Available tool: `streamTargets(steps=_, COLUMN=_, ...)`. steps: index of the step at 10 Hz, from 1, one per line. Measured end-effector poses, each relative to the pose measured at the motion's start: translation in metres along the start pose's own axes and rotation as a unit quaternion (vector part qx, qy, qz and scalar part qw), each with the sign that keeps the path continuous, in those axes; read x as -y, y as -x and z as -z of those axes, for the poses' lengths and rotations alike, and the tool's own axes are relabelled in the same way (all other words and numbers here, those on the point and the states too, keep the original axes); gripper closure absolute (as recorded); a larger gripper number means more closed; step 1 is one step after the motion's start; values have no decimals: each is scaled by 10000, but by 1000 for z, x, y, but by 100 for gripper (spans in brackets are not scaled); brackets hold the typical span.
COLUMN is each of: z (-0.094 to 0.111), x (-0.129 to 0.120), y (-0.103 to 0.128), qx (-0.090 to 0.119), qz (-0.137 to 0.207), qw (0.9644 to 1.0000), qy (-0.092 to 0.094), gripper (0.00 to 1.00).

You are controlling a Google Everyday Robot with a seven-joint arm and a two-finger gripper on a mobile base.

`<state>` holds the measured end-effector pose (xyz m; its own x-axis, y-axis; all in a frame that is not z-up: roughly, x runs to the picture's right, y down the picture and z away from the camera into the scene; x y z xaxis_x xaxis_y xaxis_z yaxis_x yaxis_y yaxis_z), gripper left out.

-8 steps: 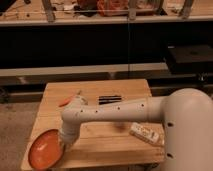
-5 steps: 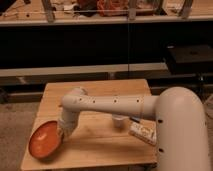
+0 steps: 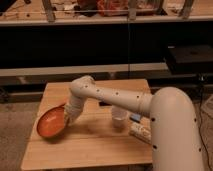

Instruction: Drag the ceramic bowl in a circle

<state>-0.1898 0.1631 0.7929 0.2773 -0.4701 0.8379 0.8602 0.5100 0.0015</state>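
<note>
The ceramic bowl [image 3: 50, 123], wide, shallow and glossy orange, sits near the left edge of the wooden table [image 3: 95, 147]. My gripper [image 3: 67, 119] is at the bowl's right rim and is shut on it. The white perforated arm [image 3: 107, 97] reaches in from the right and bends down to the bowl. The part of the rim under the gripper is hidden.
A small white cup [image 3: 119, 119] stands mid-table, right of the bowl. A light packet [image 3: 140, 132] lies near the right edge beside the robot's body [image 3: 175, 135]. A dark object [image 3: 105, 104] shows behind the arm. Dark shelving [image 3: 100, 45] stands behind the table.
The bowl and the gripper have moved together away from the front left corner, toward the back and slightly right along the table's left side. The cup has come into view.
</note>
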Motion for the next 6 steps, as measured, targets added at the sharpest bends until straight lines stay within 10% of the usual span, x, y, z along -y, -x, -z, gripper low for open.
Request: streamTargets(steps=6, z=31, x=-89, y=-18, qx=-242, qz=-722, qw=9971, qy=-54, gripper=100)
